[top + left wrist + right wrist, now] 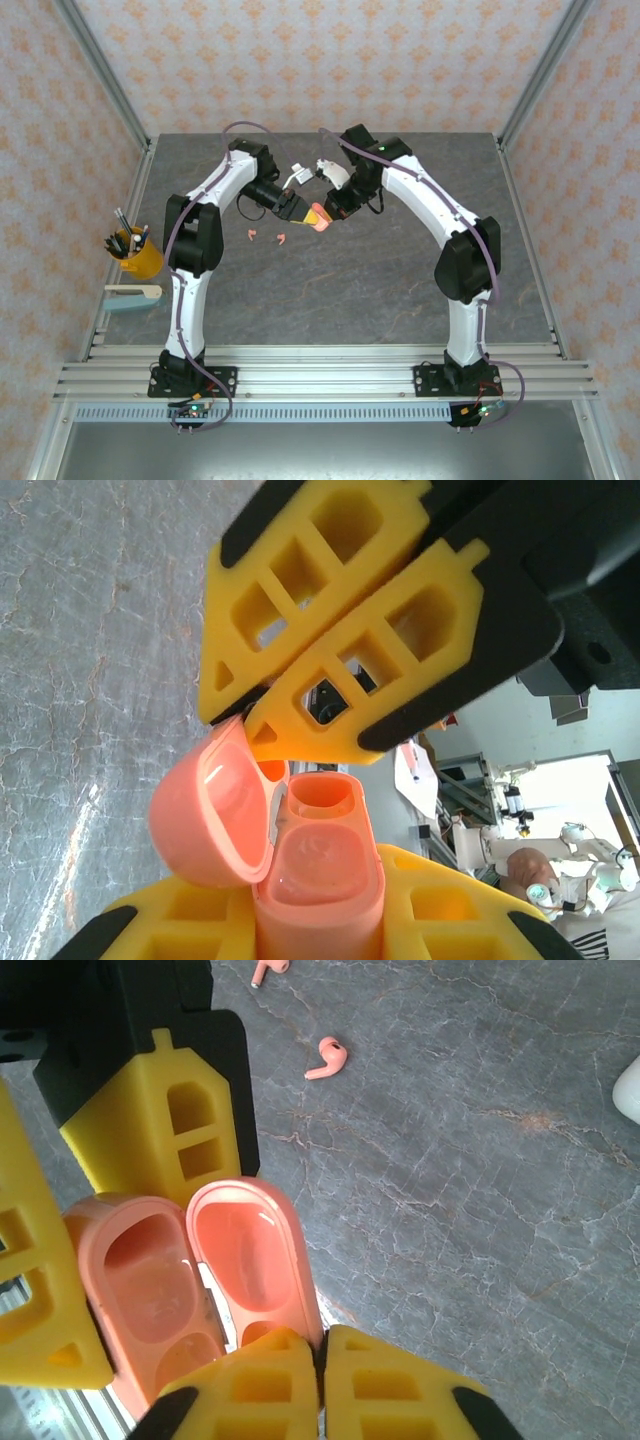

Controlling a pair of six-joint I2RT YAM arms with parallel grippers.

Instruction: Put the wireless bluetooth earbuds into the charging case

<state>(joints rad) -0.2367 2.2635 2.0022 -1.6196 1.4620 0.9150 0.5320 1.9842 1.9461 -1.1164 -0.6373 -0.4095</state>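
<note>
We see the left end effector (303,211) clenched on the body of the salmon pink charging case (320,880), one yellow finger on either side. It holds the case over the far middle of the tabletop (400,290). The case's lid (250,1250) is swung open beside the body. The right end effector (322,1355) meets the case from 3 o'clock. Its fingers are pressed together with their tips at the lid's rim, and we cannot tell whether the rim is nipped between them.

Two pink earbuds (281,238) (252,234) lie loose on the tabletop, near each other, at about 8 o'clock from the case. Some white pieces (297,173) sit at 12 o'clock from it, the camera mounts of the two arms. A yellow cup (138,256) of pens stands at the tabletop's 9 o'clock edge.
</note>
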